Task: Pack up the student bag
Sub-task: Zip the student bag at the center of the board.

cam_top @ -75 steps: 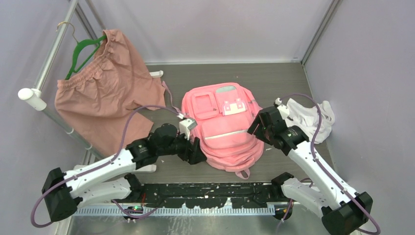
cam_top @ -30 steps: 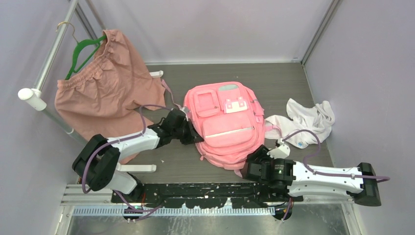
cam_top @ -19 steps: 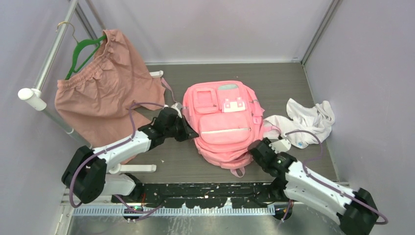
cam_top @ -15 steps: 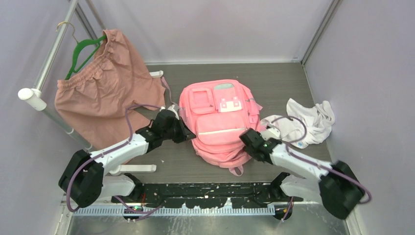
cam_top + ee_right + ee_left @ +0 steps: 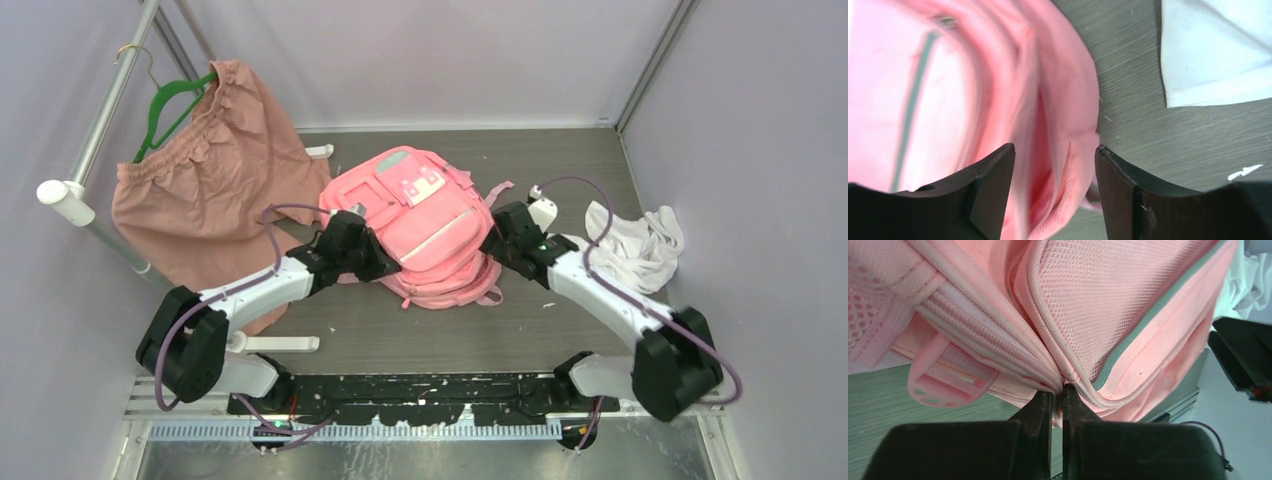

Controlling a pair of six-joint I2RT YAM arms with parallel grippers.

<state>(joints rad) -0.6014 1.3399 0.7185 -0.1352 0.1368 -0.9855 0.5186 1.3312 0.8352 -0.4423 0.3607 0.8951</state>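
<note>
- While both arms reach in from opposite sides, the student bag (image 5: 415,225) lies on the table (image 5: 570,160) between the two sets of fingers, with its front pockets facing up and its body skewed on the tabletop.
- The left gripper (image 5: 1057,396) is pinched tight on a piped seam at the bag's edge. The fingertips are almost together with the fabric caught between them.
- Straight ahead of those fingertips the pink mesh and grey trim fan up and away, and a pink strap loop (image 5: 943,382) hangs just off to one side of them.
- The right gripper (image 5: 1055,155) has its fingers well apart, with a fold of the bag's side sitting in the gap.
- That view is smeared, so I cannot tell whether either pad presses on the fabric.
- Past the outer side of one right finger lies a white cloth (image 5: 1213,50), flat on the table and apart from the bag.
- Out beyond the left arm, a dusty-pink garment (image 5: 210,190) hangs from a green hanger (image 5: 170,100), well away from both pairs of fingers.
</note>
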